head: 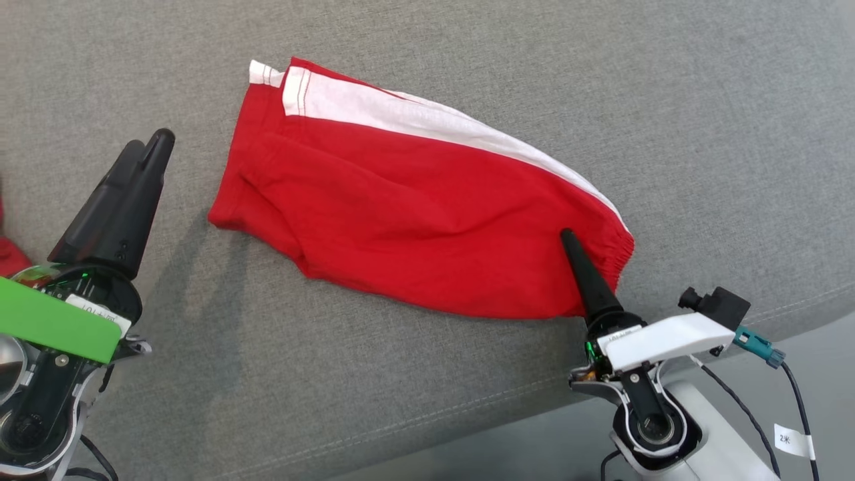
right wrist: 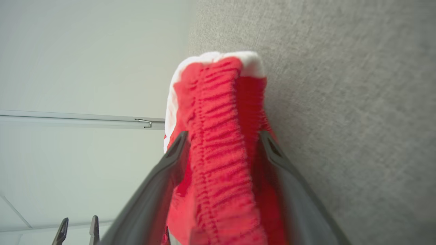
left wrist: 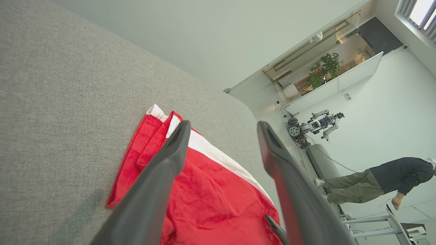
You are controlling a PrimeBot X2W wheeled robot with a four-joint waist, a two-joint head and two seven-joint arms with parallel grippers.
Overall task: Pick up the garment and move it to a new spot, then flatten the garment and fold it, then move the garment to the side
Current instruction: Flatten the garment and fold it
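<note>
The garment [head: 414,220], red shorts with a white side stripe, lies spread on the grey cushion [head: 701,100], waistband toward the lower right. My right gripper [head: 571,240] is open at that waistband: one dark finger rests on top of the cloth and the other is hidden beneath it. In the right wrist view the gathered waistband [right wrist: 221,136] sits between the spread fingers of the right gripper [right wrist: 223,134]. My left gripper [head: 148,140] hovers open and empty, to the left of the leg hem. From the left wrist, the left gripper [left wrist: 223,125] frames the garment [left wrist: 218,197].
The cushion's front seam [head: 467,407] runs along the bottom, with floor [head: 801,347] beyond it at the lower right. A red thing [head: 10,257] pokes in at the far left edge. Far off, a person [left wrist: 381,180] and another robot [left wrist: 313,126] stand in the room.
</note>
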